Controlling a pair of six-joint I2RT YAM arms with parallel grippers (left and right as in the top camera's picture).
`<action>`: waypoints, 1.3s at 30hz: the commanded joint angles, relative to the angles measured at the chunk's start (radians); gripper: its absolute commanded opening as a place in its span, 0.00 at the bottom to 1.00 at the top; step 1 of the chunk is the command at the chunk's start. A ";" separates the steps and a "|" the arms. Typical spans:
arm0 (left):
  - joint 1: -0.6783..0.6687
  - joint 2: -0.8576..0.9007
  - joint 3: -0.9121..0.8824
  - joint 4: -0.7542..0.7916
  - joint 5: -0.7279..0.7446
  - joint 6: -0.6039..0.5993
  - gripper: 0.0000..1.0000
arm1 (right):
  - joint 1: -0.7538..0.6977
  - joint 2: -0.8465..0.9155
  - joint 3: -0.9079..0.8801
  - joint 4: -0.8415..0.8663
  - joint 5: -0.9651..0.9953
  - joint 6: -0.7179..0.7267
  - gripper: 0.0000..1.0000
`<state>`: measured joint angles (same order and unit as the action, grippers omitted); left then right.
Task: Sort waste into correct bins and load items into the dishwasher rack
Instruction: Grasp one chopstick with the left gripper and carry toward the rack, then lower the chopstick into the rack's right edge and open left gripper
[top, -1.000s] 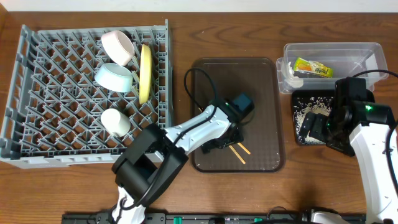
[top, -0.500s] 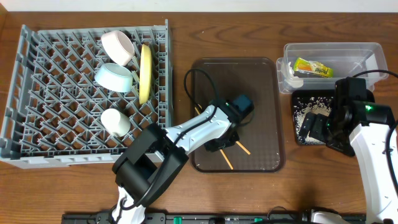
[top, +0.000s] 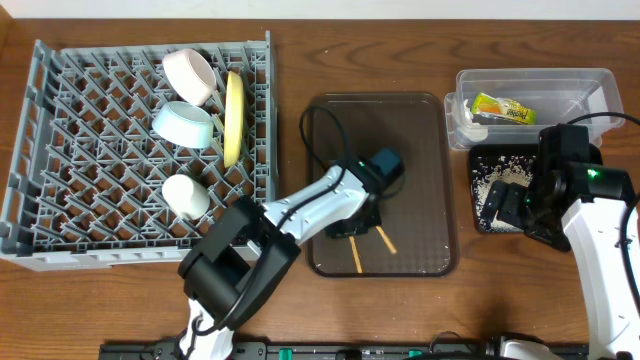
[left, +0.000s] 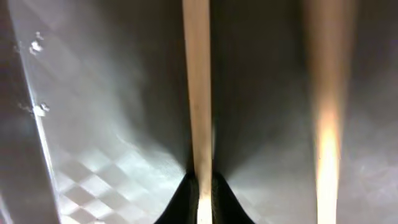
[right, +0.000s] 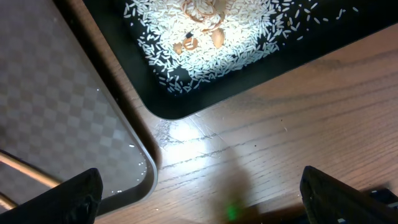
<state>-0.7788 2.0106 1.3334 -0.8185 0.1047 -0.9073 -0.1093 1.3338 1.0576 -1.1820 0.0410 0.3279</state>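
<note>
Two thin wooden chopsticks (top: 357, 256) lie on the dark brown serving tray (top: 420, 120). My left gripper (top: 360, 226) is low over them. In the left wrist view its black jaws (left: 202, 200) are shut on one chopstick (left: 198, 93); the second chopstick (left: 328, 124) lies blurred to the right. The grey dishwasher rack (top: 90, 200) holds a white bowl (top: 190, 75), a light blue bowl (top: 182, 122), an upright yellow plate (top: 233, 118) and a white cup (top: 185, 196). My right gripper (top: 505, 203) hangs open over the black bin (top: 478, 222) of rice grains (right: 205, 37), its fingers (right: 62, 199) wide apart.
The clear box (top: 590, 85) at the back right holds the yellow-green wrapper (top: 503, 108). The brown tray's corner (right: 146, 180) and the black bin sit close together, with a strip of bare wooden table (right: 280, 124) between and in front of them.
My left gripper has shut on a chopstick. One chopstick has swung round and now points toward the front edge of the tray. The right arm has stayed still.
</note>
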 joint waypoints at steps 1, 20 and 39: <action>0.035 0.020 -0.016 -0.014 -0.019 0.061 0.06 | -0.008 -0.014 0.008 -0.001 0.003 -0.016 0.99; 0.166 -0.365 -0.007 -0.048 -0.156 0.552 0.06 | -0.008 -0.014 0.008 0.000 0.003 -0.022 0.99; 0.499 -0.417 -0.008 -0.072 -0.176 0.698 0.06 | -0.008 -0.014 0.008 -0.005 0.002 -0.022 0.99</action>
<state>-0.3050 1.5837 1.3281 -0.8902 -0.0566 -0.2295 -0.1093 1.3338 1.0576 -1.1854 0.0410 0.3206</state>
